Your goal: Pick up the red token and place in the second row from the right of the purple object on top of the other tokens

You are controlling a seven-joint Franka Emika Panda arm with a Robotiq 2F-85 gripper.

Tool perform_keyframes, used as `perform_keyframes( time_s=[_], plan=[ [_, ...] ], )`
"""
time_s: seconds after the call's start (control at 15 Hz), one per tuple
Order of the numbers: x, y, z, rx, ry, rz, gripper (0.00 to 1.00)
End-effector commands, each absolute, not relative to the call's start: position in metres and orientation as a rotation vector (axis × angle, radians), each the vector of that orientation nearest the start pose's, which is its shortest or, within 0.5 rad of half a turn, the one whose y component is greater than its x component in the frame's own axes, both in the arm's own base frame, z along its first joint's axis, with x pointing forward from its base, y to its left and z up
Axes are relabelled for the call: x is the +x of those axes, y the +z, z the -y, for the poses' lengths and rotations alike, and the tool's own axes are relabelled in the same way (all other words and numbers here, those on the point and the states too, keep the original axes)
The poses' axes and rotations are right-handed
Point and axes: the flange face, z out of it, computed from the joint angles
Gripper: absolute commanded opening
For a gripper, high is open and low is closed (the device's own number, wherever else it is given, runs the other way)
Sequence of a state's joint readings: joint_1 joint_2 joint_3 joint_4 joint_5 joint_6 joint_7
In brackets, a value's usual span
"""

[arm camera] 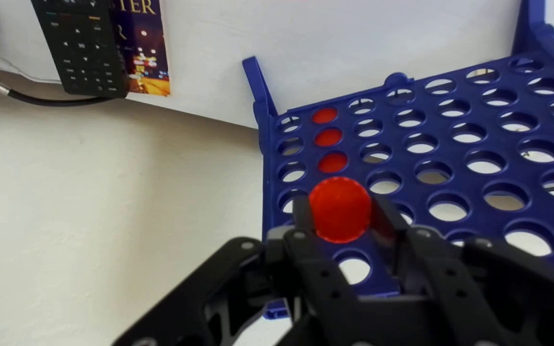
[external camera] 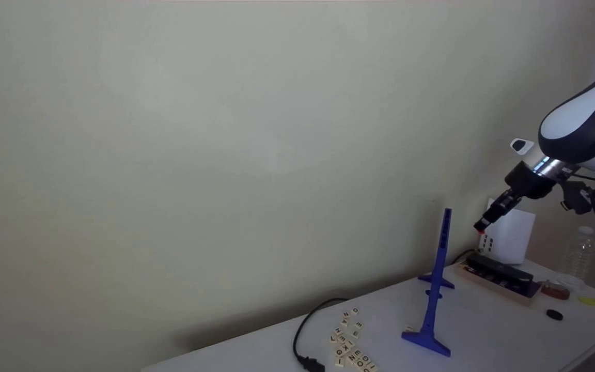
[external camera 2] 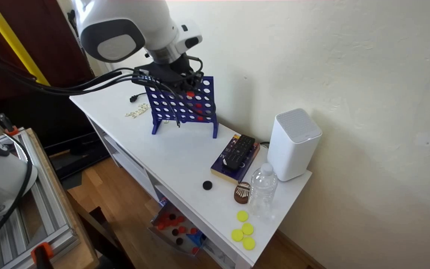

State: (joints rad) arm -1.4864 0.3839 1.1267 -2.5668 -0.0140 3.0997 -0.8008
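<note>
In an exterior view, near end of the white worktop [external camera 2: 185, 157]: 4 yellow discs [external camera 2: 248, 228] lie flat, w/ a clear plastic bottle [external camera 2: 262, 190] upright just beyond. Below the worktop on L is a bin [external camera 2: 168, 240] w/ red + black discs [external camera 2: 181, 229]. Thumb piano [external camera 2: 241, 196] just beside bottle, on its L; black disc [external camera 2: 207, 185] farther L. White router-type tower [external camera 2: 295, 145] stands R, just past the bottle. Next, a black remote [arm camera: 77, 48] lying on a book [arm camera: 144, 29], L of the tower.

Beyond that, fingers [arm camera: 306, 250] are up in the air, narrow, pinching the red token [arm camera: 339, 209] by its rim, 1 tip per side. So token's off the worktop; in an exterior view a gap shows btwn it & the blue Connect Four grid [arm camera: 468, 184]. In wrist view it overlaps the column w/ 3 red tokens [arm camera: 328, 137]; can't tell exact ht. vs. the top slot. Grid stands upright on its feet past the book; those 3 fill the bottom spots of the 2nd col. from R, in an exterior view. Farthest: cream letter tiles [external camera 2: 140, 111] scattered on L, then a black cable plug [external camera 2: 133, 99] just past them.
</note>
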Motion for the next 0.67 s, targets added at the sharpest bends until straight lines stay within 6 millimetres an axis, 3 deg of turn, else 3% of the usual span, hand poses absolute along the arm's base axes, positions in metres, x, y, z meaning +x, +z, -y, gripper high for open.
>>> perform_keyframes(
  time_s=[0.0, 0.6],
  plan=[
    [0.457, 0.253, 0.155, -2.861, -0.785, 0.58, 0.1],
    [0.46, 0.271, 0.155, -2.741, -0.86, 0.71, 0.1]
  ],
)
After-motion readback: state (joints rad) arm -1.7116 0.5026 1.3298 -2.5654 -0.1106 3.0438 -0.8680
